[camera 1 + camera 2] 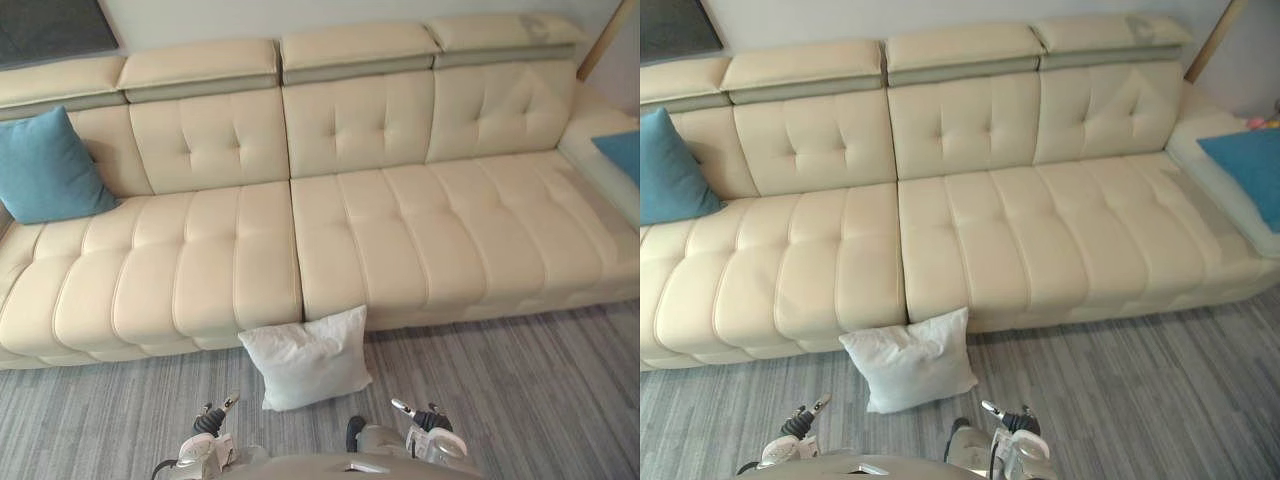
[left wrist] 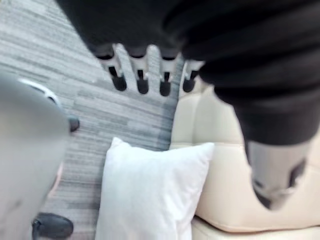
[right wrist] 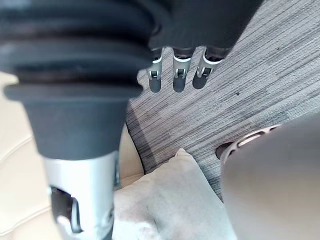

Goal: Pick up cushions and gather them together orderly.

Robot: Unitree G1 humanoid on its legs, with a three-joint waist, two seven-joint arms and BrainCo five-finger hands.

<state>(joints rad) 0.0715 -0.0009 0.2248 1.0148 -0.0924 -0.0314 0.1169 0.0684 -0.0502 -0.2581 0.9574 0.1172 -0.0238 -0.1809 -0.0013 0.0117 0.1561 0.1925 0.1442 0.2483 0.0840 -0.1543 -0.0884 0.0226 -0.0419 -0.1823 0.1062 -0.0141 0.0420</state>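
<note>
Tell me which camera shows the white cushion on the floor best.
The left eye view: the whole white cushion shows near the middle, propped against the sofa. The right eye view shows it whole too. The left wrist view cuts part of it off; the right wrist view catches one corner.

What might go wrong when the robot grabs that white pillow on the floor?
The white cushion only leans on the sofa, so a nudge from the open left robot hand or right robot hand may tip it flat. The left blue cushion and right blue cushion lie at opposite sofa ends, so gathering them probably means long carries.
</note>
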